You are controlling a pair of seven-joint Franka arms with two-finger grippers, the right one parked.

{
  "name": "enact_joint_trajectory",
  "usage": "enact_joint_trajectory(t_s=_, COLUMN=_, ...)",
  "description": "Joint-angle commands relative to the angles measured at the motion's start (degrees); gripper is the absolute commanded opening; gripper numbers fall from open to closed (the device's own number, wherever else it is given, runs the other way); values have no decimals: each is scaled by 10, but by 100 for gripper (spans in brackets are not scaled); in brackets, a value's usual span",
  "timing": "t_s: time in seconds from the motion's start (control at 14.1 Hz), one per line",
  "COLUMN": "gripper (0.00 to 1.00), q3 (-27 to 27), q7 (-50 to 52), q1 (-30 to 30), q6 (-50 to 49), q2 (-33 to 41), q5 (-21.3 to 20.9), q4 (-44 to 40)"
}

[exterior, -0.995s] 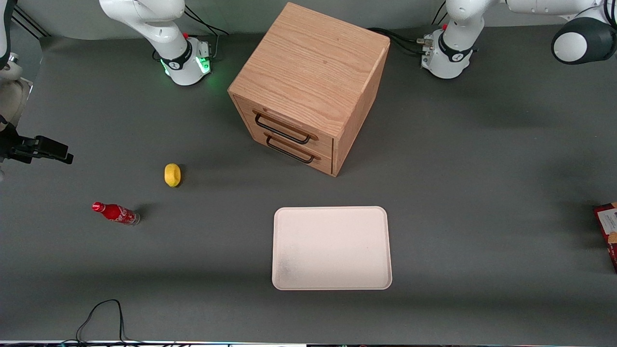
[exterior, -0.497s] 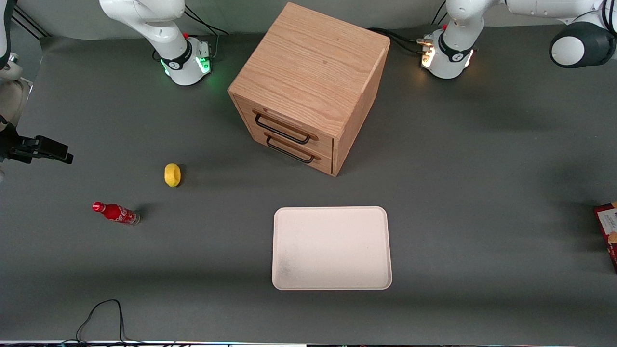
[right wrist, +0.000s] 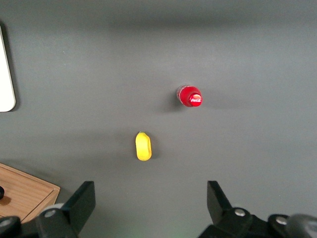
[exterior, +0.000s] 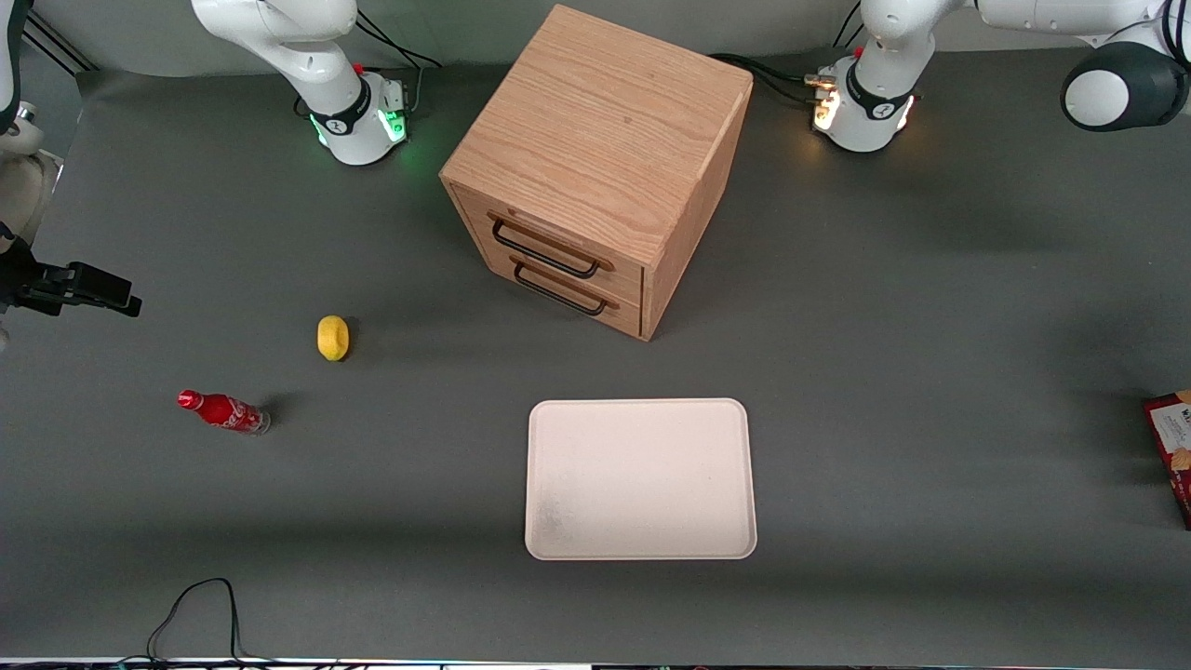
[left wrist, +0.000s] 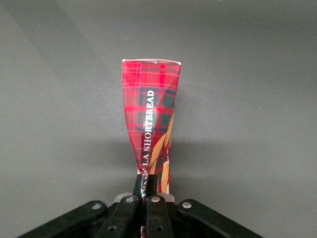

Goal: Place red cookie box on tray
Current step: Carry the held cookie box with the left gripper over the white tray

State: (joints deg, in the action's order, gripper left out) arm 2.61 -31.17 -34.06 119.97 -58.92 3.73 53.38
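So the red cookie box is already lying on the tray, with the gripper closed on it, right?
No. The front view shows the tray bare; the red cookie box sits at the working arm's end of the table. The left wrist view shows the gripper closed on the box.

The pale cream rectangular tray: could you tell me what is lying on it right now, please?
Nothing lies on the pale cream rectangular tray; its whole surface shows. The long red tartan cookie box is in the gripper at the working arm's end of the table, the jaws shut on it.
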Motion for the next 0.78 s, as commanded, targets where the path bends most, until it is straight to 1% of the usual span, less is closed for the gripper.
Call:
enact_joint_trajectory(t_s=0.0, gripper=0, q3=-1, q7=-12, q1=-1, q6=-18, q2=6, q5=6, q4=-17)
enact_joint_trajectory(t_s=0.14, gripper=0, q3=-2, q7=-11, q1=0, q6=-61, q2=23, q5=5, q4=-24)
enact_joint_trajectory(t_s=0.43, gripper=0, q3=-4, q7=-10, q1=0, q6=-153, q2=93, q5=2, q4=-36)
enact_joint_trajectory(t_s=0.64, gripper=0, q3=-5, q7=-10, q1=0, q6=-228, q2=129, q5=0, q4=-84)
enact_joint_trajectory(t_s=0.71, gripper=0, q3=-5, q7=-10, q1=0, q6=-256, q2=142, q5=-8, q4=-104)
